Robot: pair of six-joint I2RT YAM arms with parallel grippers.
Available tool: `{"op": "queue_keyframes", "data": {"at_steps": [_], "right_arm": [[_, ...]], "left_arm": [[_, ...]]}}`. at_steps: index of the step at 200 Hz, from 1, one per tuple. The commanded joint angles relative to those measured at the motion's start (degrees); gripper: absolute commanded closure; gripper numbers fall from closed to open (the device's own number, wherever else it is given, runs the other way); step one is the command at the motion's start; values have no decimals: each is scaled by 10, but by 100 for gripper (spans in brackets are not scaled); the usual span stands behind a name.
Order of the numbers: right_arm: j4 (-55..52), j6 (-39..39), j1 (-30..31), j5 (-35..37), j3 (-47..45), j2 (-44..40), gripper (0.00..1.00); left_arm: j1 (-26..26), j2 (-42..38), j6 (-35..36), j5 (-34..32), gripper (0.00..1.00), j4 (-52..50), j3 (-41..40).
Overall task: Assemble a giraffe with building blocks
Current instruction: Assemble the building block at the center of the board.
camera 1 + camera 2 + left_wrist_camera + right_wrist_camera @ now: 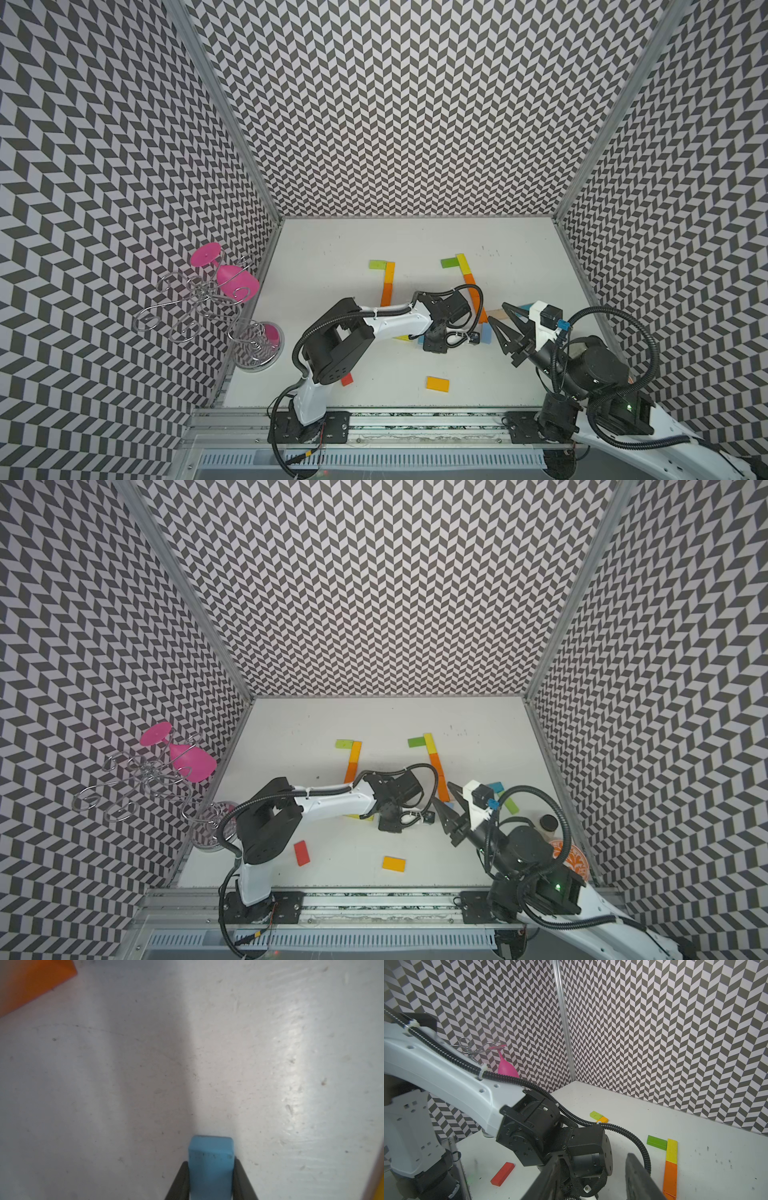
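Top views, left arm: The white and black left arm [386, 322] reaches over the middle of the white table [332, 257]. Its tip points down and hides what is under it.
Top views, right claw: The black right claw [496, 311] is open and holds nothing. It sits just right of the left arm's tip in both top views.
Top views, left shape: A flat green block [377, 264] touches the far end of a long orange and yellow strip [387, 282] lying on the table.
Top views, right shape: A second green block [449, 262] touches a yellow block [462, 261]. An orange row [469, 279] runs nearer from it and goes under the arm.
Top views, loose blocks: A yellow-orange flat block [437, 383] lies alone at the near side. A red block [301, 852] lies left of it, by the left arm.
Top views, left wall: A pink wine glass [237, 280] hangs upside down on a silver wire rack [198, 291].
Left wrist view, left claw: The left claw [211, 1163] is closed tight on a small blue block [211, 1147], with one black finger [180, 1180] on each side.
Left wrist view, blue block: It sticks out past the fingers, over the table. I cannot tell if it touches the table.
Right wrist view, right claw: Its two dark fingers [639, 1176] stand wide apart with nothing between them. The left arm fills the space past them.
Right wrist view, blocks: The red block lies flat on the table, on the near left.
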Motion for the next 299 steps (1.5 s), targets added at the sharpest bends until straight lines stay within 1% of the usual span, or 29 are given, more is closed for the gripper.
{"op": "queue_keyframes", "data": {"at_steps": [1, 103, 161, 209, 287, 299], "right_arm": [[33, 1, 4, -11, -7, 12, 51], [37, 0, 4, -16, -4, 26, 51], [40, -1, 4, -16, -7, 26, 50], [43, -2, 4, -15, -7, 29, 50], [47, -3, 4, -16, -8, 32, 50], [48, -3, 4, -16, -8, 34, 50]], "left_arm": [[7, -9, 10, -3, 74, -8, -19], [17, -25, 19, -10, 74, 5, -40], [21, -28, 22, -12, 72, 7, -41], [21, -31, 24, -17, 65, 9, -44], [17, -46, 23, -16, 48, 13, -43], [16, -52, 23, -16, 44, 14, -42]]}}
